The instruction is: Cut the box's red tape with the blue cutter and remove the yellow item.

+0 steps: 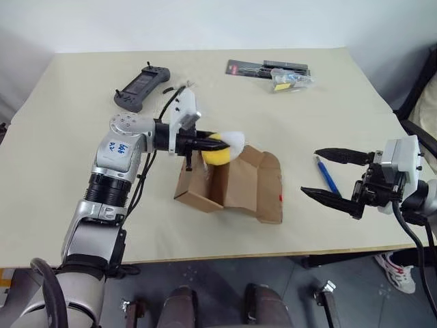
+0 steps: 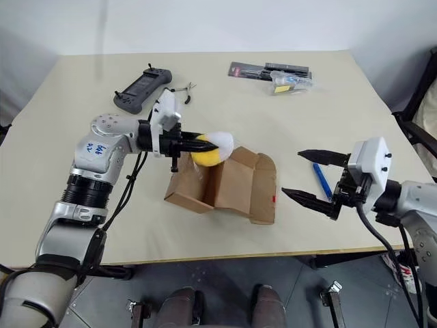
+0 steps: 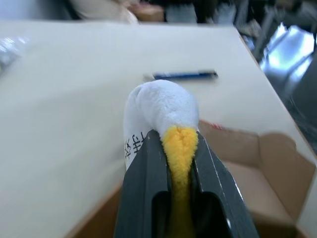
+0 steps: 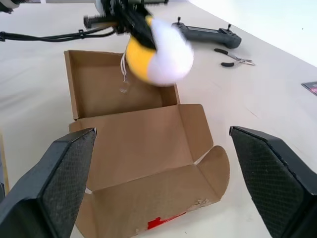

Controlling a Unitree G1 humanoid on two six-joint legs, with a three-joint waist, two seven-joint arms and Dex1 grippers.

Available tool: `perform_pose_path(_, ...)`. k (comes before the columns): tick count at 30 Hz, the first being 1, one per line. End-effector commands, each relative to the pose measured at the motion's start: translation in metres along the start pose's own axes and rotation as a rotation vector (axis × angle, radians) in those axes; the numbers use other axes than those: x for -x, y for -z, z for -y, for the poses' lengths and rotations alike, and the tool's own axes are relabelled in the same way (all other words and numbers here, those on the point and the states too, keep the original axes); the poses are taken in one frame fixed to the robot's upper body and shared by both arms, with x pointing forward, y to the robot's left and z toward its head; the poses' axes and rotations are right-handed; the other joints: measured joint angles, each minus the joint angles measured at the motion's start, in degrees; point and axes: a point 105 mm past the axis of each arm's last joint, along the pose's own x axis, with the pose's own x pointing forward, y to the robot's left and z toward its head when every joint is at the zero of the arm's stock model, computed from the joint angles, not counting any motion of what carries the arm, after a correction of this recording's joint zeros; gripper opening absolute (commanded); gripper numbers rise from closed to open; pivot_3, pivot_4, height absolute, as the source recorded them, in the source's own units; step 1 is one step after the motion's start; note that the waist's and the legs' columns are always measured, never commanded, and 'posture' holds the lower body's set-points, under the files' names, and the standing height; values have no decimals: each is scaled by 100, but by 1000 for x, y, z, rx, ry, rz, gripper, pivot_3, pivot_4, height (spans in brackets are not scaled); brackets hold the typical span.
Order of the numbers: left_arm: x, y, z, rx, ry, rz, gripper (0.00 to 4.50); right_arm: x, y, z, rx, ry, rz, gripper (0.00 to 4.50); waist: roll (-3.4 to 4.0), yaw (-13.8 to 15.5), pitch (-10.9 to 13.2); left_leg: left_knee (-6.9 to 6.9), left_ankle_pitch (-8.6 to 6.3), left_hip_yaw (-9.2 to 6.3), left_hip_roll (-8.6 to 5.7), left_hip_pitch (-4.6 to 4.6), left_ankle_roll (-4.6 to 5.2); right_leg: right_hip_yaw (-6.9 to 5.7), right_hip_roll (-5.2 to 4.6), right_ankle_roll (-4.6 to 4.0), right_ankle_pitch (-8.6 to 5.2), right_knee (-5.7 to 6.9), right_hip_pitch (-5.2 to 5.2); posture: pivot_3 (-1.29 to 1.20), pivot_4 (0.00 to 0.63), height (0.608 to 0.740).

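Left eye view shows the left gripper (image 1: 205, 143) squeezing the yellow item (image 1: 222, 148) above the open box (image 1: 235, 186), while the right gripper (image 1: 328, 175) gapes wide, holding nothing.

Both eye views are looking down from above the table's (image 1: 82, 205) near edge, sharing the whole tabletop. Each wrist view is looking low and close along its own fingers, both sharing the box (image 4: 133, 144) mid-table.
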Motion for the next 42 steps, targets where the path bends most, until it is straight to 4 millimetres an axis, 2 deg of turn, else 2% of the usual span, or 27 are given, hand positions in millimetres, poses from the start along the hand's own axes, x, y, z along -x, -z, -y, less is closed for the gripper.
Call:
perform_pose_path(1, 11, -27, -6, -6, -84, 137, 11, 1, -11, 3, 39, -17, 43, 4500, 0, -1, 0, 0, 0, 0, 0, 0, 0, 0, 0, 0, 0, 0, 0, 0, 150, 740)
perform_pose_path(5, 35, -41, -19, 24, -218, 221, 11, 3, -11, 8, 32, -30, 48, 4500, 0, -4, 0, 2, 0, -2, 0, 0, 0, 0, 0, 1, 1, 1, 1, 0, 150, 740)
perform_pose_path(8, 70, -42, -36, 13, -399, 199, 11, 5, -17, 8, 9, -68, 119, 4500, 0, -17, 0, 1, 0, -2, 0, 1, 0, 0, 0, 1, 1, 1, 2, 0, 150, 740)
perform_pose_path(12, 142, -19, -57, 47, -715, 71, 11, 13, -19, 15, -38, -91, 192, 4500, 0, -82, 0, -6, 0, -2, 1, 11, 0, 1, 0, 0, 1, 4, 2, 0, 150, 740)
perform_pose_path(16, 198, 22, -56, 80, -942, -104, 11, 7, -31, 26, -50, -111, 328, 4500, 2, -88, 1, -5, 0, -2, 0, 14, 0, 1, 0, 1, 2, 4, 6, 0, 150, 740)
perform_pose_path(18, 214, 37, -48, 112, -993, -140, 11, -2, -30, 27, -59, -154, 332, 4500, 2, -79, 1, -3, 0, 0, 1, 14, 0, 4, 0, 1, 2, 5, 6, 0, 150, 740)
perform_pose_path(19, 217, 43, -44, 126, -994, -146, 11, -6, -28, 26, -55, -178, 321, 4500, 1, -59, 1, -2, 0, 0, 1, 15, -1, 4, 0, 1, 2, 5, 7, 0, 150, 740)
perform_pose_path(22, 220, 61, -31, 162, -982, -198, 930, -19, -24, 28, -47, -229, 308, 4500, -1, -23, 1, -1, 0, 0, 1, 12, -1, 4, 0, 1, 2, 4, 6, 0, 150, 740)
perform_pose_path(25, 225, 70, -22, 198, -988, -202, 1873, -27, -23, 32, -43, -259, 314, 4500, -1, -3, 1, 1, 0, -1, 1, 10, 0, 3, 0, 2, 3, 5, 6, 0, 150, 740)
perform_pose_path(31, 245, 60, -11, 193, -1031, -138, 3618, -35, -26, 43, -29, -291, 321, 4500, 0, -81, 1, -6, 0, 2, 3, 16, -1, 4, 0, 1, 3, 8, 6, 0, 150, 740)
perform_pose_path(34, 246, 54, -5, 184, -1005, -90, 4473, -34, -24, 45, -26, -294, 307, 4500, 0, -81, 1, -5, 0, 2, 3, 16, -1, 4, 0, 2, 3, 7, 6, 0, 150, 740)
perform_pose_path(38, 242, 45, 7, 180, -944, -33, 4473, -33, -23, 47, -26, -292, 294, 4500, 0, -83, 1, -6, 0, 2, 3, 16, -1, 4, 0, 2, 4, 7, 6, 0, 150, 740)
perform_pose_path(40, 243, 52, 16, 141, -930, -102, 4473, -31, -21, 49, -20, -278, 284, 4500, 0, -115, 1, -6, 0, 3, 3, 16, -1, 5, 0, 2, 4, 6, 6, 0, 150, 740)
perform_pose_path(42, 233, 57, 32, 187, -853, -94, 4473, -28, -17, 50, -14, -267, 268, 4500, 1, -145, 1, -11, -1, 3, 3, 19, -2, 5, 0, 2, 4, 7, 6, 0, 150, 740)
